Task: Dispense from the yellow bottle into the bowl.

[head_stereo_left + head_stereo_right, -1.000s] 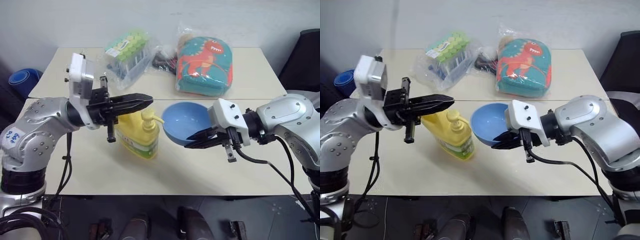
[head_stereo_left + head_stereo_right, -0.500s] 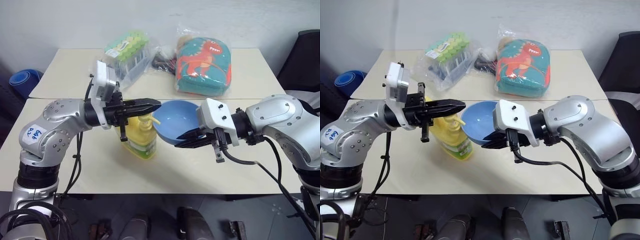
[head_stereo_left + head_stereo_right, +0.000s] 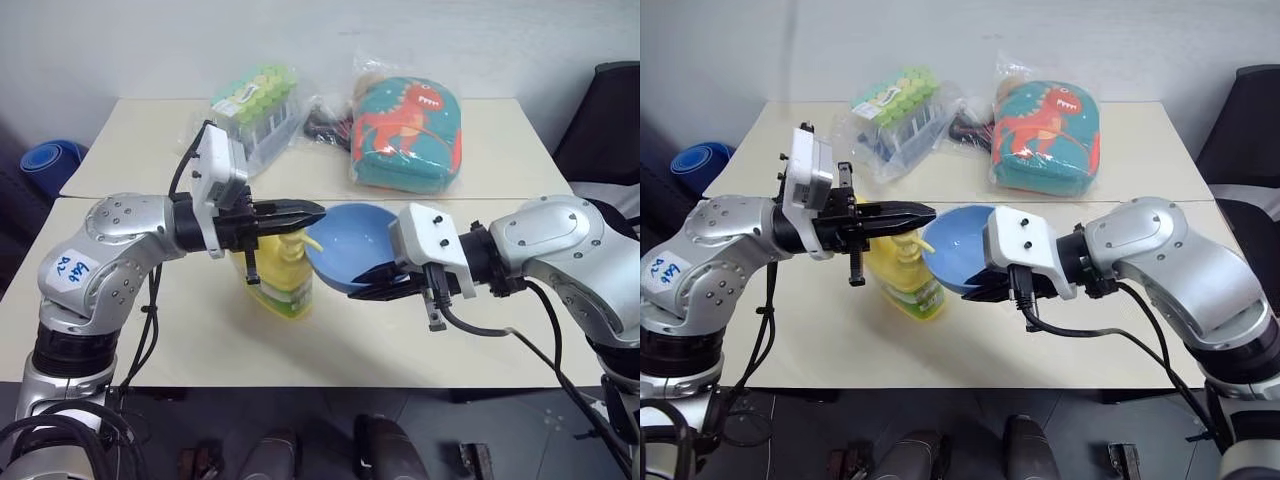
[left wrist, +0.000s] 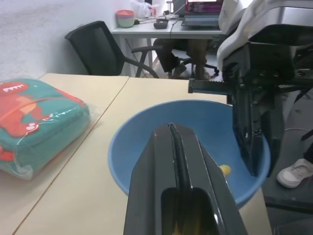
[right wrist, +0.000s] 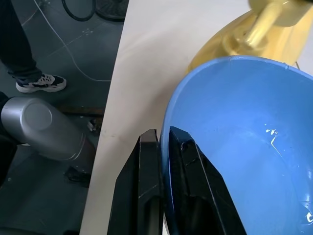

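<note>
One yellow bottle (image 3: 283,272), one bowl (image 3: 358,240) (gripped by right claw (image 3: 378,286)).

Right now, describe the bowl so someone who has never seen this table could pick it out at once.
On the near half of the beige table, between the two robot arms, the bowl is held up by its rim in the right gripper, beside the yellow bottle. It is round, plain and light blue, unlike the dinosaur-print bag behind it.
</note>
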Controlling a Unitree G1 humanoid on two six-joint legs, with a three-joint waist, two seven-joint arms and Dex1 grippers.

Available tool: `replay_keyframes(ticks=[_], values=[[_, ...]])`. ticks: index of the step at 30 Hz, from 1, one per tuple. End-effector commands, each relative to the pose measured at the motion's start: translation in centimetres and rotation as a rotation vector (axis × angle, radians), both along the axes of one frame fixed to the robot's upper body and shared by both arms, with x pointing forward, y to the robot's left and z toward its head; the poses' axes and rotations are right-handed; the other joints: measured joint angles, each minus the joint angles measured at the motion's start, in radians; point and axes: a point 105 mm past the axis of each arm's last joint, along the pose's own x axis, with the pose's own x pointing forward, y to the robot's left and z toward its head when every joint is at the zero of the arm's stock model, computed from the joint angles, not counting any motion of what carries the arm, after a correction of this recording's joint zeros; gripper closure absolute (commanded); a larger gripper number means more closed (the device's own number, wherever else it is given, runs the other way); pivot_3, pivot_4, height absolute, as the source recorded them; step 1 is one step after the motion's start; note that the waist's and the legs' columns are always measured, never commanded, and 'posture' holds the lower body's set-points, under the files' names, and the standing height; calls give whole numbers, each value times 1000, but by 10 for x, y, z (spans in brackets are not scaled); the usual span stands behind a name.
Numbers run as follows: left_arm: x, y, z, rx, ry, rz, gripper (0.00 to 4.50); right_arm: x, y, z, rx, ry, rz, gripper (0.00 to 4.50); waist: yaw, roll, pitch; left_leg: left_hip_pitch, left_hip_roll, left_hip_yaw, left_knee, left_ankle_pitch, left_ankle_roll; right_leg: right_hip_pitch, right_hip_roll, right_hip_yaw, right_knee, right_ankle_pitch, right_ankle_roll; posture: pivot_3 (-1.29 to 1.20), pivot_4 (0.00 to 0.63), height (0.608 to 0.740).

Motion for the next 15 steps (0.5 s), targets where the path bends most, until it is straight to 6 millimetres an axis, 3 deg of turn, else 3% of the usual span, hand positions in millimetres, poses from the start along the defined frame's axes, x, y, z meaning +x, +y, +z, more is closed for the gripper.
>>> replay_keyframes(ticks=[1, 15], values=[[9, 2, -40, 98, 135, 73, 4478, -13, 6, 3, 18, -7, 61, 4500, 0, 0, 0, 0, 0, 0, 0, 0, 0, 0, 0, 0, 0, 0, 0, 0, 150, 740], [4, 4, -72, 105, 279, 122, 4478, -16, 10, 0, 46, -9, 41, 4500, 0, 3, -7, 15, 0, 0, -5, 0, 0, 13, 1, 2, -3, 0, 0, 0, 150, 740]])
